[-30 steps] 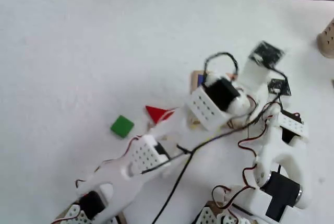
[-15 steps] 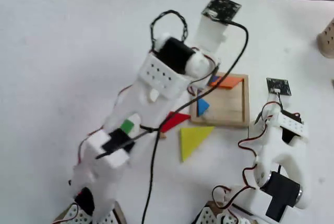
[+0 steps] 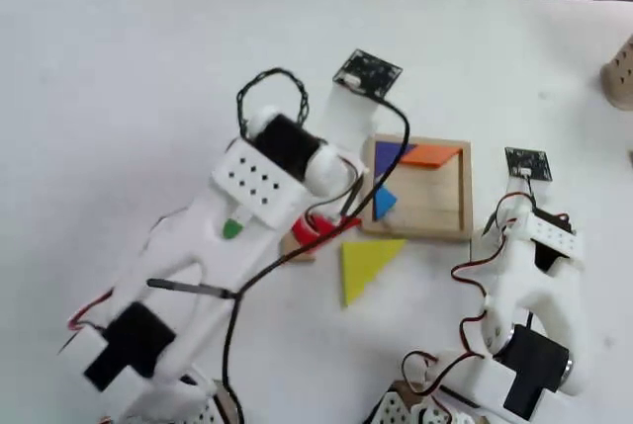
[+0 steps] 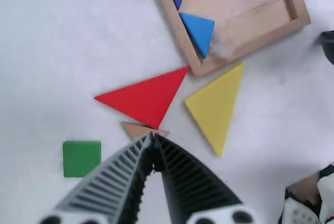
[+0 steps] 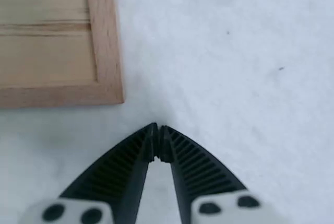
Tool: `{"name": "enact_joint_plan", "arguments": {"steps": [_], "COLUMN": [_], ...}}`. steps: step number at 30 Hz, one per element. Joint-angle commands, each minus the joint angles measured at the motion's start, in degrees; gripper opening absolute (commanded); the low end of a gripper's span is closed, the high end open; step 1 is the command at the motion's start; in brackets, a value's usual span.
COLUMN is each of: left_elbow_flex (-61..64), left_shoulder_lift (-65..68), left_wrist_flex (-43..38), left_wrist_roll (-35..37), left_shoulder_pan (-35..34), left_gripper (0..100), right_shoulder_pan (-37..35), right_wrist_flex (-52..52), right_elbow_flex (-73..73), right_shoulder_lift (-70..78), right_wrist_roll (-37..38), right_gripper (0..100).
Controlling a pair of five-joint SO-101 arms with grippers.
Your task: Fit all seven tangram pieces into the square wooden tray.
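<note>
Wooden tray (image 3: 466,197) has three of the seven pieces in it by my count. A dark blue piece (image 3: 389,155) and an orange one (image 3: 432,155) sit side by side along one edge. There's also a light blue triangle (image 4: 198,31) pressed against the rim, and I can't tell if it's lying flat or riding up on the wood.

So I'd call it not quite halfway. Out on the bench (image 3: 148,68) are:
- a red triangle (image 4: 146,98)
- a yellow triangle (image 4: 216,106), just beside the tray's corner
- a small tan triangle (image 4: 138,129), tucked right against the red one
- a green square (image 4: 82,157), off on its own

Left pincer (image 4: 154,140) is clenched with nothing in it, tips right over the tan triangle. Right pincer (image 5: 157,130) is clenched and empty too, over bare bench just off another tray corner.
</note>
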Motion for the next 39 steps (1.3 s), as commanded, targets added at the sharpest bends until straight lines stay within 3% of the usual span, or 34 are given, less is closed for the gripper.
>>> {"name": "enact_joint_plan", "arguments": {"steps": [1,7,10,14,22,39], "left_elbow_flex": [13.1,29.89,33.85,31.21,17.85,17.32], "left_shoulder_lift": [-8.75,-6.02,0.04,10.59,25.36,24.31], "left_wrist_flex": [-19.08,-51.25,-67.16,-79.21,-72.09,-55.56], "left_wrist_roll": [-0.53,0.62,7.47,15.74,11.96,9.76], "left_shoulder_pan": [-0.31,2.95,6.73,8.75,7.52,7.34], "left_gripper": [2,2,2,2,2,2], "right_shoulder_pan": [-0.31,-0.31,-0.31,-0.31,-0.31,-0.4], "right_wrist_flex": [-0.66,-0.66,-0.66,-0.66,-0.66,-0.66], "right_elbow_flex": [-1.41,-1.41,-1.41,-1.41,-1.41,-1.41], "right_shoulder_lift": [0.04,0.04,0.04,0.04,0.04,0.04], "right_wrist_roll": [0.7,0.7,0.7,0.7,0.7,0.7], "right_gripper": [1.7,1.7,1.7,1.7,1.7,1.7]}}
